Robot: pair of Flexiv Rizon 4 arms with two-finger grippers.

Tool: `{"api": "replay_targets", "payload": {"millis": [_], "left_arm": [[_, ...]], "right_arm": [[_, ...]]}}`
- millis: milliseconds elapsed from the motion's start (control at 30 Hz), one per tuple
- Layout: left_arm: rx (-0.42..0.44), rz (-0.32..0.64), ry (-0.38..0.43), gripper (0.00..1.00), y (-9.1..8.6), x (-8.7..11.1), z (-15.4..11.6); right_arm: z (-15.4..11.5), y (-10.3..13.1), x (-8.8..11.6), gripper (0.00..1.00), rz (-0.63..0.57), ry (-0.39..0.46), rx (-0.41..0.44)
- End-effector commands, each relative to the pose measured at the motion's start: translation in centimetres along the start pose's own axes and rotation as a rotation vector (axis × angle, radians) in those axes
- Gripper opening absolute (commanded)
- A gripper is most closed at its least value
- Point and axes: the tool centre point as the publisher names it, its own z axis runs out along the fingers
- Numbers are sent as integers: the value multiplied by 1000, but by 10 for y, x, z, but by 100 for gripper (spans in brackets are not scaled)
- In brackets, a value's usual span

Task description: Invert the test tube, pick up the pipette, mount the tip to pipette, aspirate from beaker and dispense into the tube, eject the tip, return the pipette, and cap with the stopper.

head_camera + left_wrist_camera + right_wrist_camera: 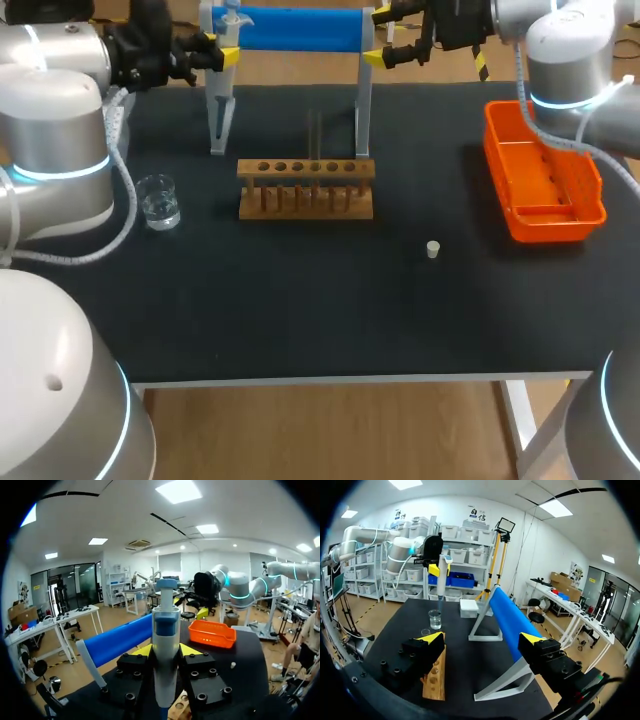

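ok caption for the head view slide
Left gripper holds the pipette beside the blue stand, right gripper open, with beaker, wooden rack, stopper and orange tray on the table.

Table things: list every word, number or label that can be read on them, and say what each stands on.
No text can be read on any of them.
pipette: no print shows on its body.
beaker: any marks are too small to tell.
rack, tray, stopper, blue roll: plain, no lettering.
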Motion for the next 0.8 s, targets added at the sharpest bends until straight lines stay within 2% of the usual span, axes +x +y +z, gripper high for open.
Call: {"api": "replay_targets", "payload": {"millis": [33,600,800], "left_arm": [[-12,-1,5,0,-3,-4,8],[-12,-1,5,0,-3,-4,8],[-36,16,-42,0,-2,-23,24]], "right_arm": [[-1,0,0,100,0,3,2],[-1,0,0,100,0,3,2],[-1,0,0,100,0,3,2]]}}
